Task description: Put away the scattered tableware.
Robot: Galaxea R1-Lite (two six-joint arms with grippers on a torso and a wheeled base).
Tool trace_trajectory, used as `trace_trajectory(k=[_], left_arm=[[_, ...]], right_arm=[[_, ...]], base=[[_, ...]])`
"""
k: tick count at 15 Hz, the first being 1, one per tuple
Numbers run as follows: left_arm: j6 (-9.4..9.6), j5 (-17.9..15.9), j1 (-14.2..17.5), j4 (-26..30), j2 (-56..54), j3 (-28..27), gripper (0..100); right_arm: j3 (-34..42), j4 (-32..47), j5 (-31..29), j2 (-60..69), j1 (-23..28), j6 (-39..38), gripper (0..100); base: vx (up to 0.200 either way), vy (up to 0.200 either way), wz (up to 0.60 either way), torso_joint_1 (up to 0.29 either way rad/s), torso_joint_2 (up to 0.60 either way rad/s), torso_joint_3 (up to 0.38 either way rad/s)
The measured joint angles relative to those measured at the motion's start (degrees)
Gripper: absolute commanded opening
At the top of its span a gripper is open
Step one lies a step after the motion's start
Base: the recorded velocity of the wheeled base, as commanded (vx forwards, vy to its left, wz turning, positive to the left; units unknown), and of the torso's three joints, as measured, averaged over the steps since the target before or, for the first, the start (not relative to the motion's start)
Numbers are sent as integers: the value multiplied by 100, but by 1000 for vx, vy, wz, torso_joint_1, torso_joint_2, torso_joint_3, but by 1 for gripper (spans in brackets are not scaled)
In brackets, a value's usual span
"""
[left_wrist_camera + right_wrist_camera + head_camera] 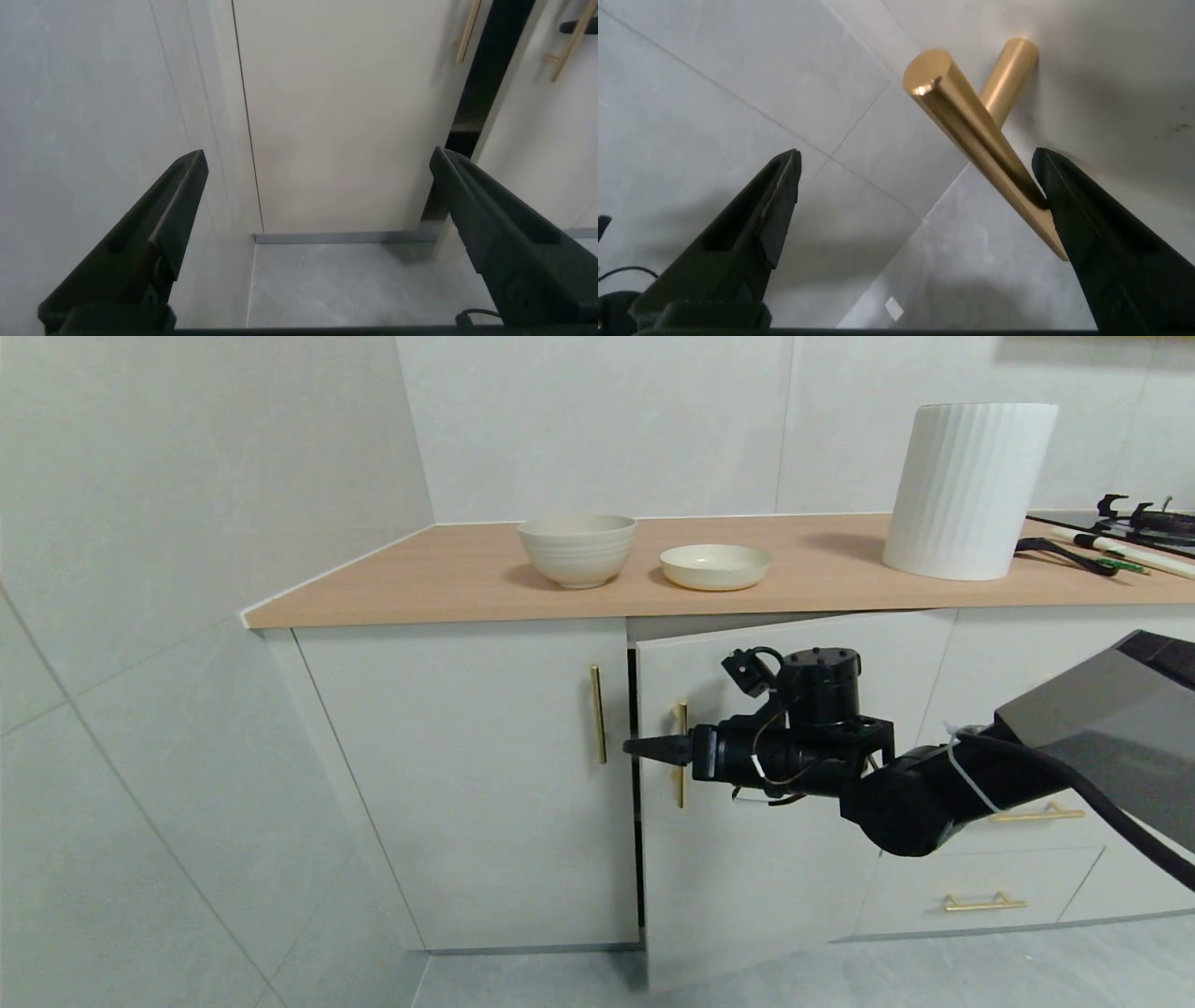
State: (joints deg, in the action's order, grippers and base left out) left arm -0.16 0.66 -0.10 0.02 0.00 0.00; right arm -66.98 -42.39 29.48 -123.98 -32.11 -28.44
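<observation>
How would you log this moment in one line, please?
right gripper: open, at handle | cabinet door: ajar | bowl, dish: on countertop | left gripper: open

The dark gap [638,821] beside the ajar cabinet door [747,896] gives no sight of the inside. In the head view the right gripper [637,747] covers the middle of the door's brass handle [682,789]. In the right wrist view the handle's far end passes behind one finger [1102,252]. The utensils [1111,551] at the right end of the counter [448,579] are cut by the picture's edge and too small to name.
</observation>
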Motion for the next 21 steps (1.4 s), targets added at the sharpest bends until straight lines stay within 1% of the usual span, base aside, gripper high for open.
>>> trace_trajectory(k=[4, 6, 7, 9, 15, 16, 17, 18, 19, 20, 21], left_arm=[[0, 2, 0, -2, 0, 0, 100], [5, 2, 0, -2, 0, 0, 100], [60, -4, 0, 0, 0, 0, 100], [11, 0, 0, 2, 0, 0, 100], [9, -9, 0, -49, 0, -24, 100], [-24, -37, 0, -135, 0, -162, 100], [-106, -137, 0, -115, 5, -413, 100], [-197, -334, -9, 11, 30, -766, 100], [-279, -558, -41, 243, 101, -1182, 100], [-354, -768, -98, 589, 261, -1648, 100], [-446, -933, -177, 879, 527, -2075, 100]], right_arm=[[330, -22, -2, 206, -55, 30, 100], [645, -50, -4, 344, -112, 206, 100], [745, -37, 2, 407, -127, 236, 100], [863, -34, 0, 516, -151, 244, 100], [1211, -173, -20, 766, -212, 230, 100], [1218, -228, -20, 763, -215, 230, 100], [1211, -247, -17, 763, -217, 228, 100], [1202, -279, -17, 766, -226, 230, 100], [1200, -280, -24, 767, -250, 233, 100], [1209, -285, -24, 772, -262, 236, 100], [1215, -290, -28, 774, -273, 234, 100]], base=[[0, 0, 0, 0, 0, 0], [0, 0, 0, 0, 0, 0], [0, 0, 0, 0, 0, 0], [0, 0, 0, 0, 0, 0], [0, 0, 0, 0, 0, 0], [0, 0, 0, 0, 0, 0], [0, 0, 0, 0, 0, 0], [0, 0, 0, 0, 0, 0], [0, 0, 0, 0, 0, 0], [0, 0, 0, 0, 0, 0], [0, 0, 0, 0, 0, 0]])
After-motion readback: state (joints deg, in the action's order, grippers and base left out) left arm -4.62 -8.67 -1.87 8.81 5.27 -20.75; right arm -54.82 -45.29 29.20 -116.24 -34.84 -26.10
